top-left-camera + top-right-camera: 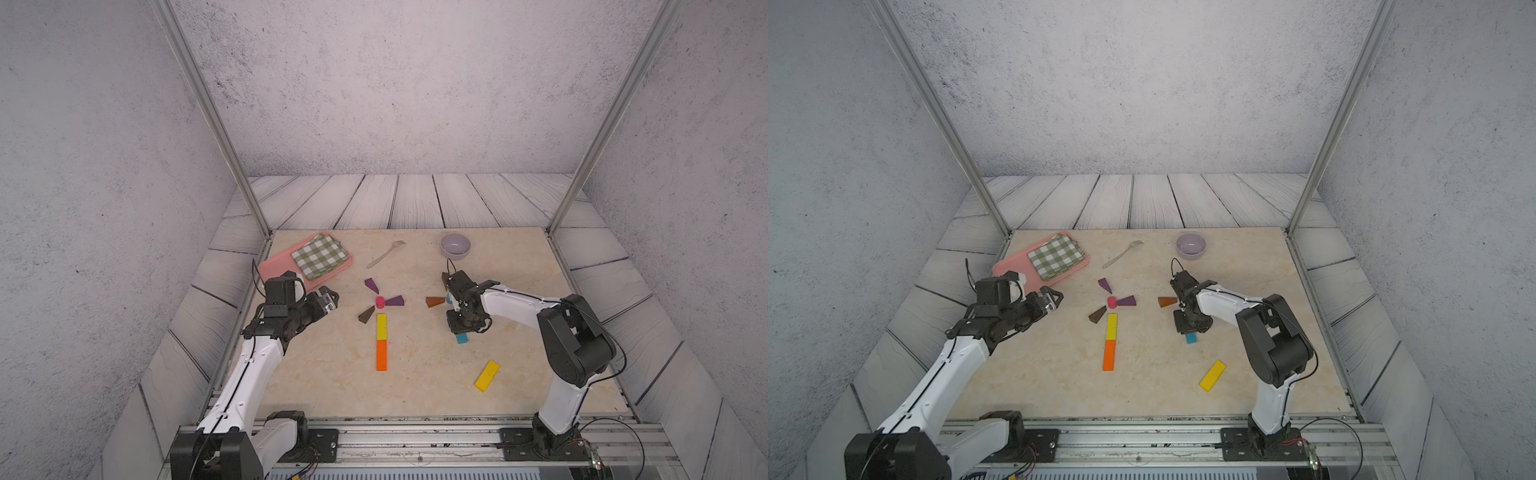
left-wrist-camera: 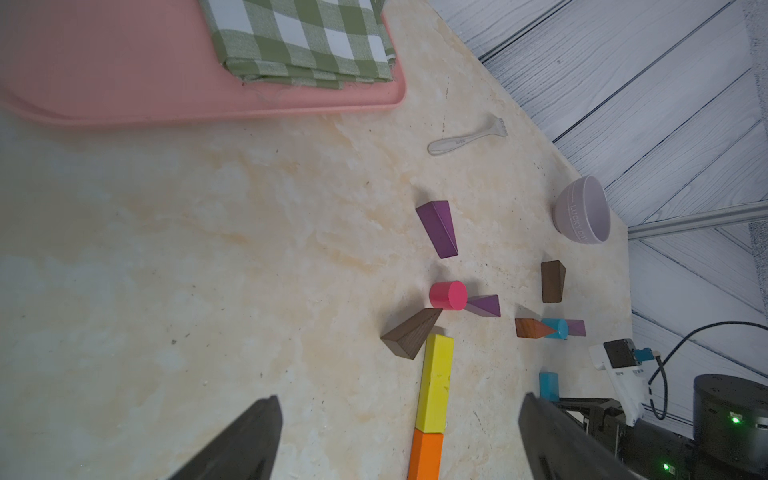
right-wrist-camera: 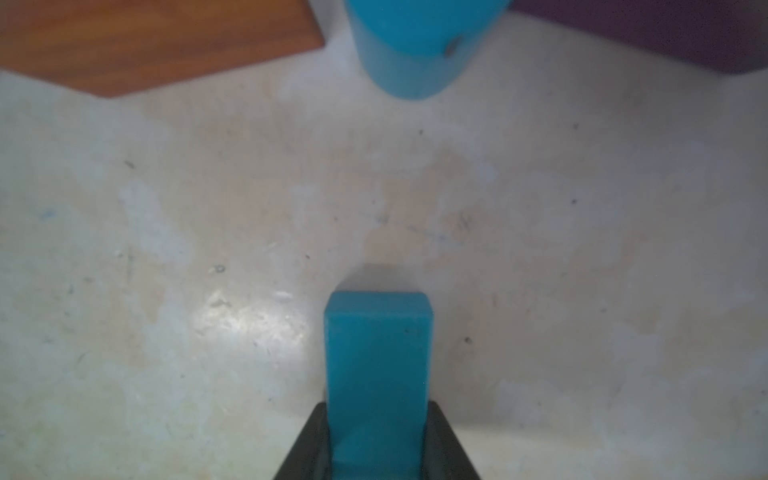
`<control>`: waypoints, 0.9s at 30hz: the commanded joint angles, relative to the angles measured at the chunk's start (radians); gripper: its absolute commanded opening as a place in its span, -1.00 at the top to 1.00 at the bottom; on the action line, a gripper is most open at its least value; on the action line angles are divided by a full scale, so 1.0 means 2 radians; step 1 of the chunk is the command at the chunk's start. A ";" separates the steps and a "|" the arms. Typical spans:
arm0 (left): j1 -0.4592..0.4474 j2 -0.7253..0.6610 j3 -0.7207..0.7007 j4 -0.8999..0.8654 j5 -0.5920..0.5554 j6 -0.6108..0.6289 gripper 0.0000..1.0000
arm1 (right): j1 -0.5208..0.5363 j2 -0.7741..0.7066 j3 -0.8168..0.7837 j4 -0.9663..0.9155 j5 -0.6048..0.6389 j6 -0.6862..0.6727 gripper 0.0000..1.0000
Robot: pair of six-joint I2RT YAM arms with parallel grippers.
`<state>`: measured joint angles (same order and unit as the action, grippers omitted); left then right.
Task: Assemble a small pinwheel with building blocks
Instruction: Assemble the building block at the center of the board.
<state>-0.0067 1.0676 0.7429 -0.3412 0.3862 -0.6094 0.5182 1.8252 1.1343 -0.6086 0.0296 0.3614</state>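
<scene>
both top views showed a pink cylinder (image 1: pixel 380 302) standing mid-table, with a purple wedge (image 1: pixel 372 285) beyond it, a second purple wedge (image 1: pixel 395 301) just beside its right and a dark brown wedge (image 1: pixel 366 314) at its near left. a yellow bar (image 1: pixel 381 326) ran from the cylinder toward the robot, end to end with an orange bar (image 1: pixel 382 354). the right gripper (image 1: pixel 460 332) pointed down over a blue bar (image 1: pixel 462 338), near a reddish-brown wedge (image 1: pixel 435 302). a loose yellow bar (image 1: pixel 487 375) lay nearer the robot. the left gripper (image 1: pixel 1057 296) hung near a pink tray (image 1: pixel 1011 264).

left wrist view: the left gripper's fingers (image 2: pixel 249 436) stood wide apart, holding nothing. a blue cylinder (image 2: pixel 557 328) sat between the reddish-brown wedge and a third purple wedge (image 2: pixel 577 327). a fork (image 2: pixel 465 139) and a lilac bowl (image 2: pixel 582 210) lay beyond.

right wrist view: the right gripper's black fingers (image 3: pixel 307 440) pressed both long sides of the blue bar, clamping it. the bar's free end pointed toward the blue cylinder, apart from it.
</scene>
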 commanded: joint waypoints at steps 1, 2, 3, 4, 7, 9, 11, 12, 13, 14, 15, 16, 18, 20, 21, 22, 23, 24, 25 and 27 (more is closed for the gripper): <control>0.006 0.001 0.000 -0.005 -0.003 0.005 -0.92 | -0.006 0.028 0.019 0.003 0.019 0.000 0.34; 0.006 0.001 0.000 -0.005 -0.002 0.005 -0.92 | -0.007 0.032 0.022 0.004 0.015 -0.002 0.35; 0.006 0.001 -0.001 -0.005 -0.002 0.005 -0.92 | -0.007 0.035 0.025 0.005 0.014 -0.002 0.35; 0.007 0.000 -0.001 -0.005 -0.003 0.005 -0.92 | -0.008 0.035 0.026 0.005 0.014 -0.002 0.36; 0.007 0.002 -0.001 -0.005 -0.003 0.005 -0.92 | -0.010 0.037 0.029 0.005 0.018 0.001 0.35; 0.007 0.002 -0.002 -0.004 -0.002 0.005 -0.92 | -0.014 0.036 0.029 0.005 0.018 0.002 0.34; 0.008 0.003 -0.002 -0.003 -0.002 0.005 -0.92 | -0.019 0.033 0.027 0.006 0.013 0.002 0.33; 0.008 0.004 -0.002 -0.003 -0.001 0.005 -0.92 | -0.020 0.032 0.027 0.007 0.008 0.001 0.30; 0.009 0.004 -0.002 -0.002 -0.001 0.005 -0.92 | -0.020 0.030 0.025 0.011 0.001 -0.002 0.29; 0.009 0.004 -0.002 -0.002 -0.001 0.004 -0.92 | -0.021 0.030 0.024 0.015 0.000 -0.005 0.30; 0.009 0.005 -0.002 -0.003 -0.001 0.004 -0.92 | -0.021 0.030 0.025 0.015 0.002 -0.006 0.29; 0.009 0.005 -0.002 -0.002 0.000 0.005 -0.92 | -0.021 0.033 0.026 0.014 -0.002 -0.008 0.29; 0.009 0.005 -0.002 -0.002 -0.001 0.004 -0.92 | -0.022 0.035 0.028 0.016 -0.015 -0.008 0.28; 0.010 0.005 -0.002 -0.002 -0.001 0.004 -0.92 | -0.022 0.038 0.030 0.016 -0.019 -0.004 0.15; 0.010 0.006 -0.002 -0.003 -0.001 0.005 -0.92 | -0.022 0.040 0.032 0.014 -0.017 -0.004 0.03; 0.010 0.006 -0.002 -0.003 -0.001 0.005 -0.92 | -0.022 0.038 0.031 0.015 -0.017 -0.005 0.01; 0.010 0.006 -0.002 -0.002 -0.001 0.005 -0.92 | -0.022 0.034 0.029 0.016 -0.019 -0.005 -0.01; 0.011 0.005 -0.003 -0.002 -0.001 0.005 -0.92 | -0.022 0.029 0.028 0.015 -0.019 -0.005 -0.08; 0.011 0.006 -0.002 -0.002 0.000 0.005 -0.92 | -0.022 0.023 0.032 0.008 -0.015 -0.005 -0.18; 0.011 0.007 -0.002 -0.002 0.001 0.005 -0.92 | -0.021 0.013 0.046 -0.024 0.003 0.000 -0.24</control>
<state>0.0048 1.0760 0.7425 -0.3408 0.3874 -0.6094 0.4774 1.8660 1.1946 -0.5838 0.0044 0.3538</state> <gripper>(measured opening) 0.960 0.615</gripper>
